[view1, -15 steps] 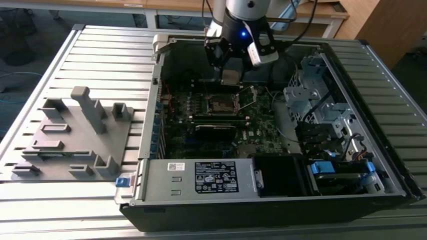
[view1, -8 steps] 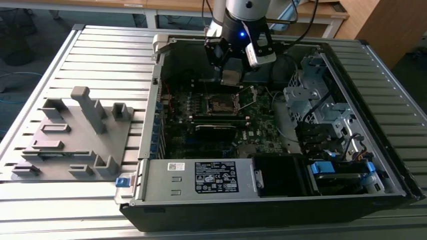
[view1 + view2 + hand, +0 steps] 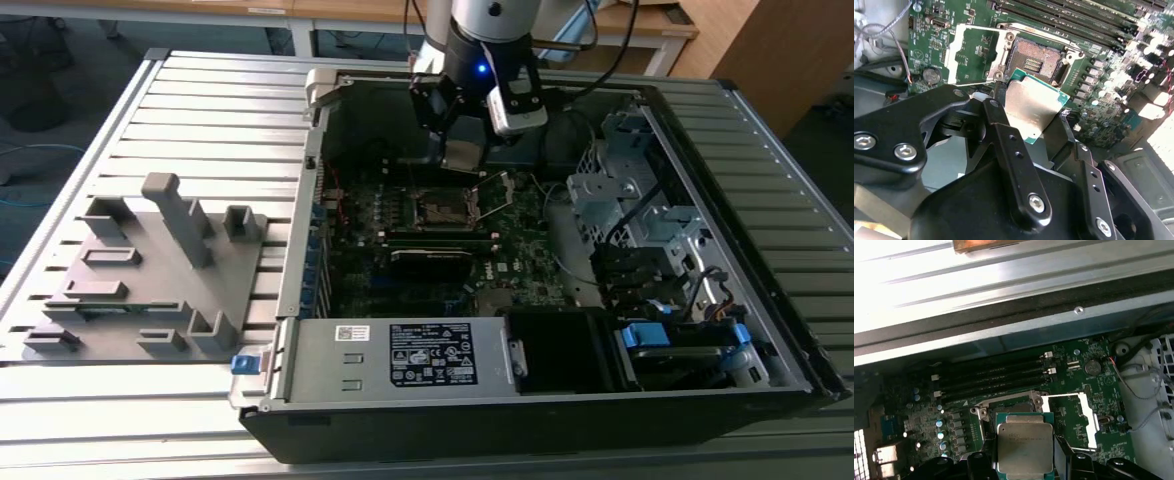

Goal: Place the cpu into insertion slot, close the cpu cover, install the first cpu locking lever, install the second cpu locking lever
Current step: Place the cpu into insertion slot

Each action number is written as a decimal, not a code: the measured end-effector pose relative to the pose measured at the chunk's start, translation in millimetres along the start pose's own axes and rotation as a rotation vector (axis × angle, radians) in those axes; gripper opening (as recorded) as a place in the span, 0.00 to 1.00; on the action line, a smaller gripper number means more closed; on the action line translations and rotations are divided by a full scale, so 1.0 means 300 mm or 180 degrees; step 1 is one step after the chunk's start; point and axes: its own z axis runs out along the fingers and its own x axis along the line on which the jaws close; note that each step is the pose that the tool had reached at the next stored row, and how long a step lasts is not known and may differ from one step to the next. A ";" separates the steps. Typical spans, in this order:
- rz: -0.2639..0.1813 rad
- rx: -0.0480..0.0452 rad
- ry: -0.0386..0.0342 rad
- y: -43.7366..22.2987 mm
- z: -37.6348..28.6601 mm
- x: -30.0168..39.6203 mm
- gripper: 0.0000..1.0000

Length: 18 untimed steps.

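Note:
My gripper (image 3: 461, 158) hangs inside the open computer case, above the motherboard (image 3: 400, 270). It is shut on the cpu (image 3: 1030, 102), a silver-topped square chip with a green edge, held by two opposite sides between the black fingers (image 3: 999, 117). In both wrist views the cpu (image 3: 1024, 442) hovers apart from the board, partly overlapping the near edge of the insertion slot (image 3: 1036, 59). The slot (image 3: 1010, 407) is a bare square socket with its contact field showing. The cpu cover (image 3: 974, 54) is swung open and stands tilted up beside the slot, as a silver frame (image 3: 1074, 417).
The case walls (image 3: 320, 150) enclose the board on all sides. Memory slots (image 3: 989, 377) run along one side of the socket, and a drive cage (image 3: 627, 200) with cables stands on the exterior view's right. A power supply box (image 3: 394, 355) sits in front, and a grey fixture (image 3: 147, 260) lies outside the case on the left.

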 end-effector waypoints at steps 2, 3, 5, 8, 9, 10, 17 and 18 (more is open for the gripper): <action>0.0091 -0.0002 -0.0008 0.000 0.000 0.000 0.54; 0.0110 -0.0002 -0.0010 0.000 0.000 0.000 0.54; 0.0113 -0.0002 -0.0010 0.000 0.001 0.000 0.54; 0.0113 -0.0002 -0.0010 0.000 0.001 0.000 0.54; 0.0114 -0.0002 -0.0010 0.000 0.001 0.000 0.54; 0.0118 -0.0002 -0.0011 0.000 0.001 0.000 0.54; 0.0393 -0.0008 -0.0035 0.000 0.003 0.000 0.54; 0.0394 -0.0008 -0.0035 0.000 0.003 0.000 0.54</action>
